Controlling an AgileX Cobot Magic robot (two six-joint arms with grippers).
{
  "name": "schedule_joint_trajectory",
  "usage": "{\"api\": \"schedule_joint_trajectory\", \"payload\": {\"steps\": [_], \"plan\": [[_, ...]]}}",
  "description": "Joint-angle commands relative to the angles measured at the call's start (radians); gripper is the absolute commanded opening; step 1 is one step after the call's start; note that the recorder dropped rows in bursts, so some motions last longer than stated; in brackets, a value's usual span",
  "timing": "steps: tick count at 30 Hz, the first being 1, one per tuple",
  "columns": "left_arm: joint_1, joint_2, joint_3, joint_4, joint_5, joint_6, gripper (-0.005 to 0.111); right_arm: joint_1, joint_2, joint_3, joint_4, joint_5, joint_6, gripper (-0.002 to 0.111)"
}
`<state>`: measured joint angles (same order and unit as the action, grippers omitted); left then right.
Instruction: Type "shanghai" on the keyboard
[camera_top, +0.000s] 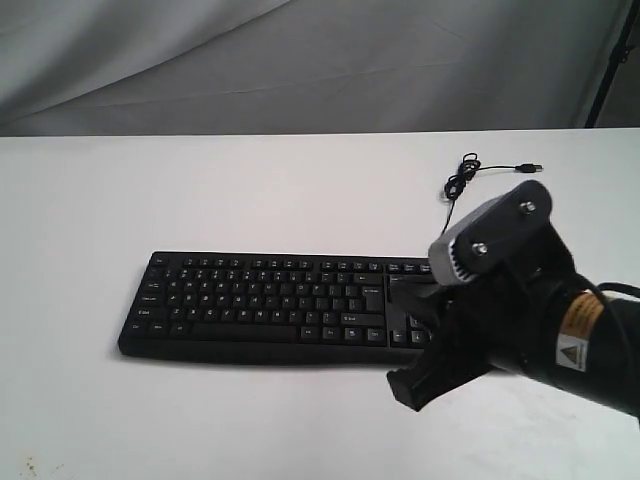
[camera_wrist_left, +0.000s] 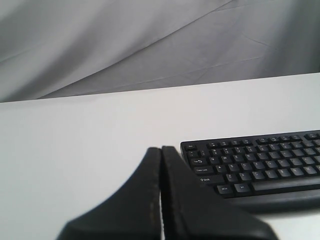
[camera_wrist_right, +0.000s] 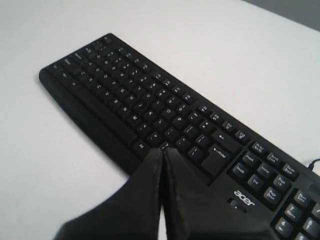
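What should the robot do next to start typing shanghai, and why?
Probably slide the left gripper over the left side of the keyboard, where S usually sits. Its shut tips hang just off that end, so it looks closest. The right gripper, also shut, hovers toward the right end instead.

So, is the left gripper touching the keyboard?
Apart: the left gripper is outside the exterior view, where the left half of the keyboard lies untouched.

Black keyboard (camera_top: 260, 300) on white table (camera_top: 250, 190), right arm (camera_top: 530, 310) nearby
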<state>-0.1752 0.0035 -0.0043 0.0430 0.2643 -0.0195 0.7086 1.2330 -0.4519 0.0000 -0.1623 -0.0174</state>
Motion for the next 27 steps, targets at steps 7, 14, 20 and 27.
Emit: {"api": "schedule_joint_trajectory", "payload": {"steps": [7,14,20,27], "plan": [[-0.004,-0.003,0.004,0.001,-0.003,-0.003,0.0,0.011,-0.251,0.092,-0.023,0.011,0.003,0.0],[-0.004,-0.003,0.004,0.001,-0.003,-0.003,0.0,-0.019,-0.437,0.133,-0.008,0.019,0.003,0.0],[-0.004,-0.003,0.004,0.001,-0.003,-0.003,0.0,-0.196,-0.606,0.176,-0.008,0.051,0.003,0.0],[-0.004,-0.003,0.004,0.001,-0.003,-0.003,0.0,-0.32,-0.881,0.293,-0.008,0.069,0.003,0.0]]}}
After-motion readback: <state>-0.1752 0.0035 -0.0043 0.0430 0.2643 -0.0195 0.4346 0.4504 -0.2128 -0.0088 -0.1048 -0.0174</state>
